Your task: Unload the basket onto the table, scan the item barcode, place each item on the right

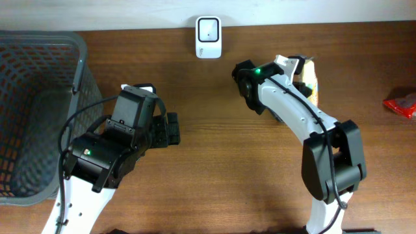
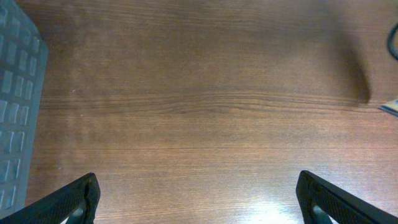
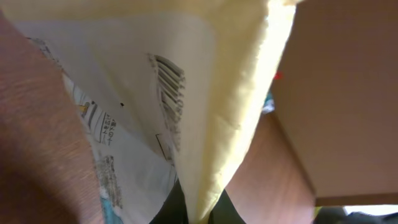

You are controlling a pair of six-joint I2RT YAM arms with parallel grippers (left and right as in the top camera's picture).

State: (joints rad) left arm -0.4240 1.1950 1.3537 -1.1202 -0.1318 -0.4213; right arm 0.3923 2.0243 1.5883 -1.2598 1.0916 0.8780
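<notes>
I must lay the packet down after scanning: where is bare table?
Bare: the table between the left arm and the right arm, below the scanner; also between the right arm and the red packet. Crowded: by the basket.

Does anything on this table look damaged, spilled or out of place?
Nothing is spilled or broken. Only the yellow and white plastic packet, gripped by the right end effector, looks bent, so its barcode sits tilted.

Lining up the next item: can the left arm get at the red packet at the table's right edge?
Probably not. The red packet lies at the right edge, and the right arm, gripping a yellow packet, stretches between it and the open left gripper beside the grey mesh basket.
</notes>
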